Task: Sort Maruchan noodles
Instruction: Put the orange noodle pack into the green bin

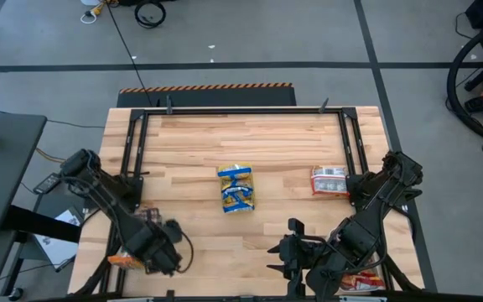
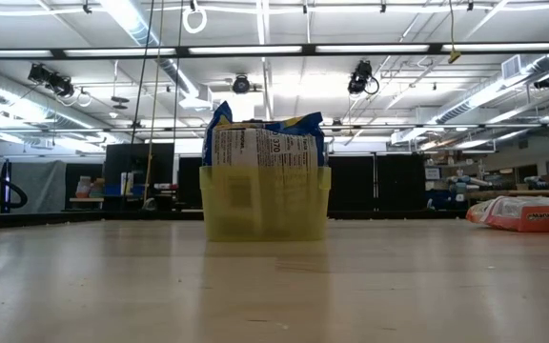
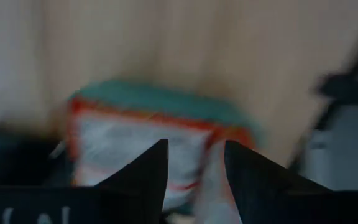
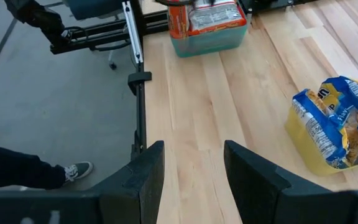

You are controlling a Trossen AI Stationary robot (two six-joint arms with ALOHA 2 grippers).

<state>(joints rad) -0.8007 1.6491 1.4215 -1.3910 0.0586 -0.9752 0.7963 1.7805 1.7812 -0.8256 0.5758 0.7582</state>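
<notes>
Large open robotics lab or workshop hall. Overhead, long fluorescent strip lights [image 2: 255,48], exposed ducting [image 2: 174,71] and ceiling-hung cameras [image 2: 361,76]. Bare grey concrete floor [image 1: 267,33] marked with dark tape lines, loose cables [image 1: 124,38] at 11 o'clock of the butcher-block table [image 1: 283,143]. Black partition panels [image 2: 379,181] and cluttered benches [image 2: 503,186] behind.

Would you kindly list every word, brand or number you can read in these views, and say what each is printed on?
"Maruchan": on the orange-red packet lying at the table's right side in the low view.
Print and barcode on the packets in the yellow tray: too small to read.
Blue-and-yellow packets, right wrist view: lettering unreadable.
Packets in the green tray, left wrist view: blurred, unreadable.
</notes>
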